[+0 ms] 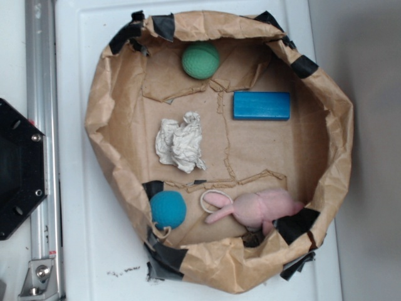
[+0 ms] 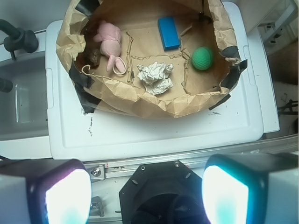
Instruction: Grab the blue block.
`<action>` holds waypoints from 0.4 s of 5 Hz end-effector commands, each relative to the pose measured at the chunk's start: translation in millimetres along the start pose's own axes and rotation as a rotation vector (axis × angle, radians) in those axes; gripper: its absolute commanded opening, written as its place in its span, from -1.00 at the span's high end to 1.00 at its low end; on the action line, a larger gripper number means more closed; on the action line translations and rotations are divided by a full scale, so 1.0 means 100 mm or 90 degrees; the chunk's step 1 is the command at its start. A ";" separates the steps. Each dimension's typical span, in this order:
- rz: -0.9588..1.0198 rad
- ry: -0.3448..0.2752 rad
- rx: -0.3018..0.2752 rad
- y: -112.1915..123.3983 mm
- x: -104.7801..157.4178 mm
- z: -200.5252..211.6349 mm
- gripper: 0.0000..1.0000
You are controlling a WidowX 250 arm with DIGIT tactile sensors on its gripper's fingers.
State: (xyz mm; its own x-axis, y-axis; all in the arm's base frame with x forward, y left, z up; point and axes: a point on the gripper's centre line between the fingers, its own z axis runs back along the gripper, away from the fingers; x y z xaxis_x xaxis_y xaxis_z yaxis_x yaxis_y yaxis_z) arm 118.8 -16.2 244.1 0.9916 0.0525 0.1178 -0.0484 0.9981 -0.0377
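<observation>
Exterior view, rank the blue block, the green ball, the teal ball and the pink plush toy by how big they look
1. Pink plush toy
2. Blue block
3. Green ball and teal ball: look alike, too close to rank.

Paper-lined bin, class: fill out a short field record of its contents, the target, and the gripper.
container: brown paper bin, black tape on rim
target: blue block, lying flat, untouched
nearest neighbour: green ball, apart from the block
centre: crumpled white paper
other items: teal ball; pink plush toy
gripper: open, outside the bin, holding nothing
</observation>
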 end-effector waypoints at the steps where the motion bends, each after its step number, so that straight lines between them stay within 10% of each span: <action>1: 0.000 0.000 0.000 0.00 0.00 0.00 -1.00; 2: -0.008 0.014 0.031 0.16 0.45 -0.48 -1.00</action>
State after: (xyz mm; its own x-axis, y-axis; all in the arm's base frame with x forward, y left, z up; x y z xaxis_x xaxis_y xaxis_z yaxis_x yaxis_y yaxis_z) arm 167.0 -1.7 195.1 0.9972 0.0361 0.0654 -0.0371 0.9992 0.0142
